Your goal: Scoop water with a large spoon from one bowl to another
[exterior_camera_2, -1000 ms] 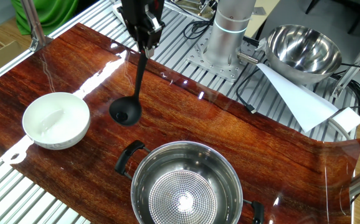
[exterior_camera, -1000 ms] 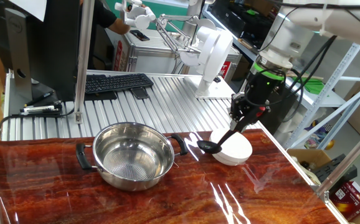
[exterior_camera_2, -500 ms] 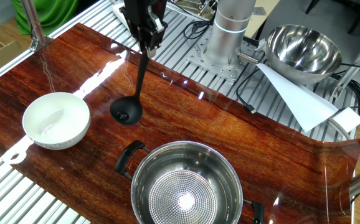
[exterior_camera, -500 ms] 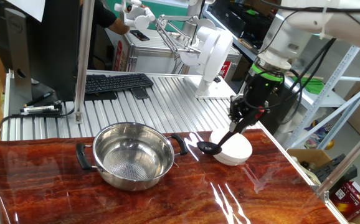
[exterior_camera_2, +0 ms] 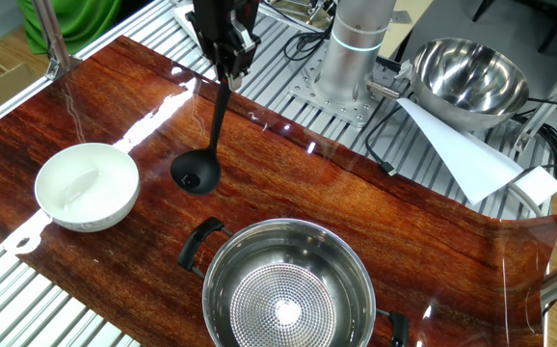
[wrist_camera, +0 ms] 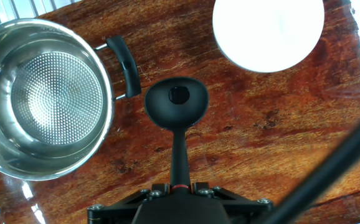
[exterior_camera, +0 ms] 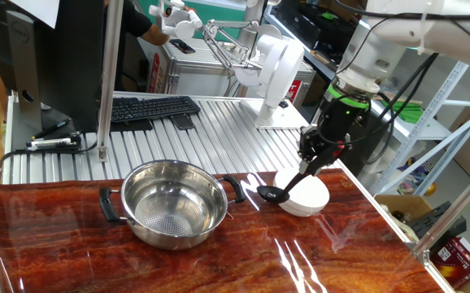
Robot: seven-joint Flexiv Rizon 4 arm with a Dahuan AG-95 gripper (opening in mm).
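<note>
My gripper (exterior_camera: 316, 152) (exterior_camera_2: 230, 53) (wrist_camera: 179, 186) is shut on the top of the large spoon's thin black handle. The black ladle (exterior_camera_2: 196, 174) (exterior_camera: 272, 194) (wrist_camera: 176, 102) hangs down with its round cup just above the wooden table, between the two vessels. The steel pot with two black handles (exterior_camera: 174, 203) (exterior_camera_2: 288, 289) (wrist_camera: 43, 93) stands on one side of the cup, its dotted bottom showing. The white bowl (exterior_camera: 308, 195) (exterior_camera_2: 86, 185) (wrist_camera: 268, 32) stands on the other side. The cup touches neither vessel.
A second steel bowl (exterior_camera_2: 471, 72) and a white paper sheet (exterior_camera_2: 457, 149) lie on the metal slats beside the robot base (exterior_camera_2: 356, 48). A keyboard (exterior_camera: 150, 108) and a white device (exterior_camera: 276, 77) stand behind the wooden board. A dark bar (wrist_camera: 329, 168) crosses the hand view's lower right.
The gripper and ladle have shifted only very slightly toward the pot; the pot and the white bowl have not moved.
</note>
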